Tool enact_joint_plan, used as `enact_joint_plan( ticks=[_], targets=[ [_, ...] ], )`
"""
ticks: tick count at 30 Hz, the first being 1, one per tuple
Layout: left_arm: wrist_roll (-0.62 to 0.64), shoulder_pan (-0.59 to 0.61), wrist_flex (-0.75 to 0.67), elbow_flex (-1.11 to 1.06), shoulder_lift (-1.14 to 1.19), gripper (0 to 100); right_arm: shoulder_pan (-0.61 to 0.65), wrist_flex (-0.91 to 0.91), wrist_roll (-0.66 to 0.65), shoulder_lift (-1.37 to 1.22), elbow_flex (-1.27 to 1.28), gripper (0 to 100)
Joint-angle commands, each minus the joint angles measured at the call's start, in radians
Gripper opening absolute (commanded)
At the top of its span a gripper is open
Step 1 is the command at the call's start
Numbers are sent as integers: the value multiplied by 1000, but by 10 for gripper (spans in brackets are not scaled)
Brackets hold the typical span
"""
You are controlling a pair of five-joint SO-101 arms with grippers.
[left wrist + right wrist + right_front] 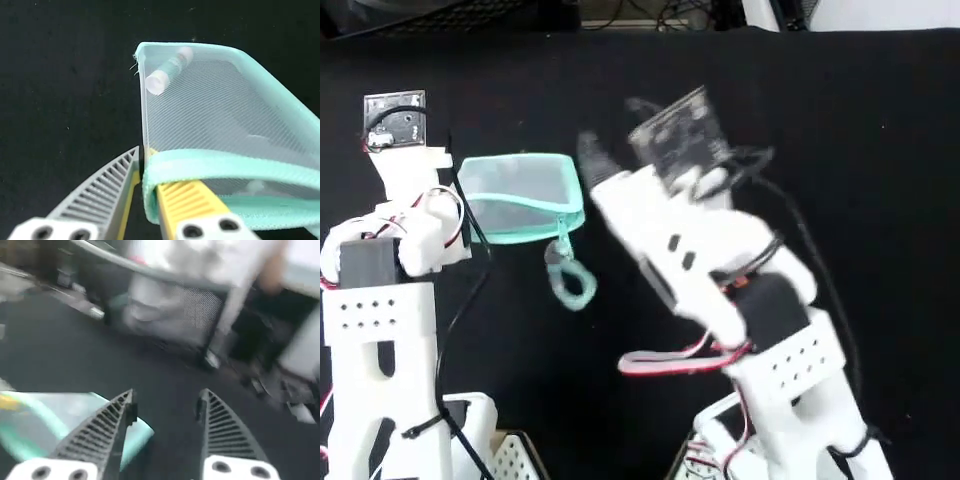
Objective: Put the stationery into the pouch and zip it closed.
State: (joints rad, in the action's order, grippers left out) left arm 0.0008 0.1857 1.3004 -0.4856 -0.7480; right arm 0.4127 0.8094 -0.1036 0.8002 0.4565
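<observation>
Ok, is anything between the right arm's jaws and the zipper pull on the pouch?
Nothing visible does. The right jaws stand open just beside the pouch, with only bare black cloth between them and the zipper pull. The left jaws clamp the pouch's opposite end.

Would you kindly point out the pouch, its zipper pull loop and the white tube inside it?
pouch point(515, 200): high view, on its mesh side.
zipper pull loop point(563, 280): high view, on its teal band.
white tube point(167, 70): left wrist view, on its middle, behind the mesh.
</observation>
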Motion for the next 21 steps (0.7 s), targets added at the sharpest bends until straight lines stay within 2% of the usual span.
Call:
enact_joint_plan(
  ticks=[1, 6, 8, 11, 15, 21],
  targets=[
    [8, -12, 0, 48, -6, 32, -187, -20, 74, -108, 79, 114],
    [6, -42, -51, 127, 26, 33, -242, -127, 78, -452, 166, 97],
    [6, -48, -15, 194, 63, 33, -244, -157, 74, -587, 145, 99],
    [11, -48, 51, 278, 147, 31, -244, -178, -9, -746, 105, 99],
    [12, -48, 81, 302, 253, 30, -244, -265, -120, -898, 56, 99],
    [8, -45, 81, 251, 278, 30, -241, -255, -147, -1010, -48, 99]
  ],
)
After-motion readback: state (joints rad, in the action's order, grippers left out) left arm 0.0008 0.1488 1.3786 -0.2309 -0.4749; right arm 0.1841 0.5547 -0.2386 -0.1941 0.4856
